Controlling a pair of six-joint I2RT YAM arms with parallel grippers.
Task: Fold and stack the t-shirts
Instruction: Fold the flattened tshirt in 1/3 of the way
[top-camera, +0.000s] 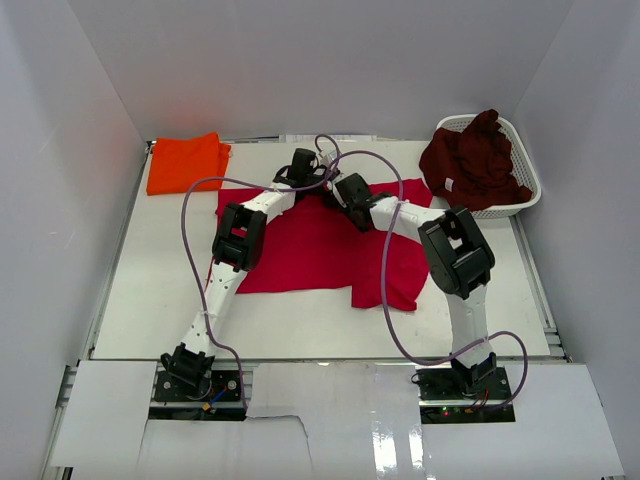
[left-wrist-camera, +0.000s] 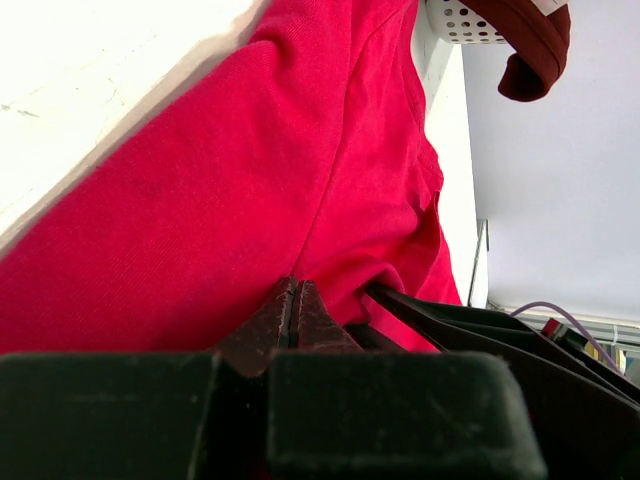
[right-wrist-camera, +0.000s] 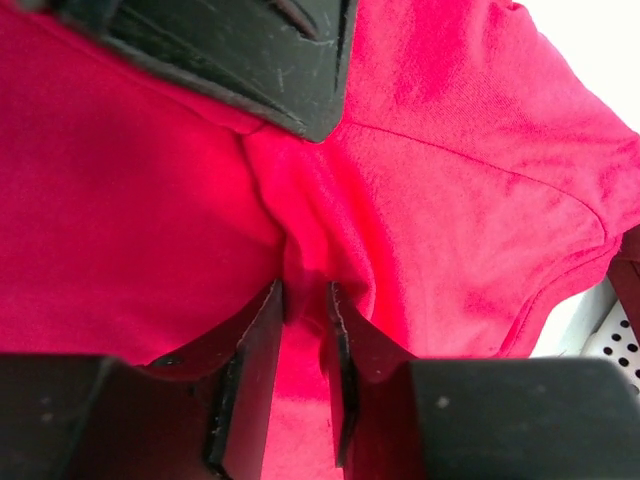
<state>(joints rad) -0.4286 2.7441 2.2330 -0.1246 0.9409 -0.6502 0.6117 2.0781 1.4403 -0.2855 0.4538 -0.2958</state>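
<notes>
The red t-shirt (top-camera: 320, 250) lies spread flat mid-table. At its far edge my left gripper (top-camera: 316, 186) and right gripper (top-camera: 333, 196) meet, tips almost touching. In the left wrist view the left gripper (left-wrist-camera: 293, 290) has its jaws pressed together at the red t-shirt (left-wrist-camera: 250, 180), which pulls away from the tips. In the right wrist view the right gripper (right-wrist-camera: 305, 295) stands narrow, with a raised fold of the red t-shirt (right-wrist-camera: 450, 180) between its still-parted fingertips. An orange t-shirt (top-camera: 185, 163) lies folded at the back left. A maroon t-shirt (top-camera: 475, 160) is heaped in the basket.
The white lattice basket (top-camera: 525, 200) stands at the back right corner, against the right wall. White walls close in the table on three sides. Purple cables loop over both arms and across the red cloth.
</notes>
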